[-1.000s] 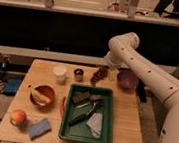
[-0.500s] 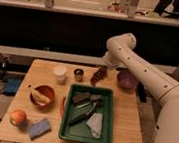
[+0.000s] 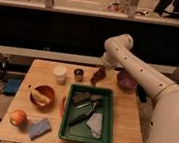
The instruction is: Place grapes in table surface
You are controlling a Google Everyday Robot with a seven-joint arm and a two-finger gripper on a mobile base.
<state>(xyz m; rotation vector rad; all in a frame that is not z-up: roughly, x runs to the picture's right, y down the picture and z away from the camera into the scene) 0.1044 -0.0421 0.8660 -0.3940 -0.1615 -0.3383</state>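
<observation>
We're looking down across the table (image 3: 125, 127) from its near edge, in the single view we have. The arm (image 3: 138, 73) is reaching in from the right side, bending at a high elbow and dropping toward the far edge. The gripper (image 3: 103, 69) is sitting right over the grapes (image 3: 98, 77).

The grapes are lying at the far edge, a little right of the middle, between the dark cup (image 3: 78, 74) and the purple bowl (image 3: 127, 80). They're near both and, as far as we're seeing, touching neither. We're reading that spot as deliberate. It's a bare strip of wood, and with the tray (image 3: 65, 114) filling the middle toward the near edge, a bunch set there is crowding nothing. The gripper is pointing straight down, which suits a soft, lumpy bunch.

In our view the gripper is merging with the top of the bunch. We cannot tell whether it's clamped on the grapes or released, but the bunch is bearing on the wood.

The tray is holding dark utensils and a pale cloth, but we're not making out more. Toward the left edge we're seeing a white cup (image 3: 59, 73) and a wooden bowl (image 3: 52, 94). At the near left corner there's a round fruit (image 3: 18, 117) and a blue sponge (image 3: 40, 128). The robot's body is hiding much of what's beyond the right edge.
</observation>
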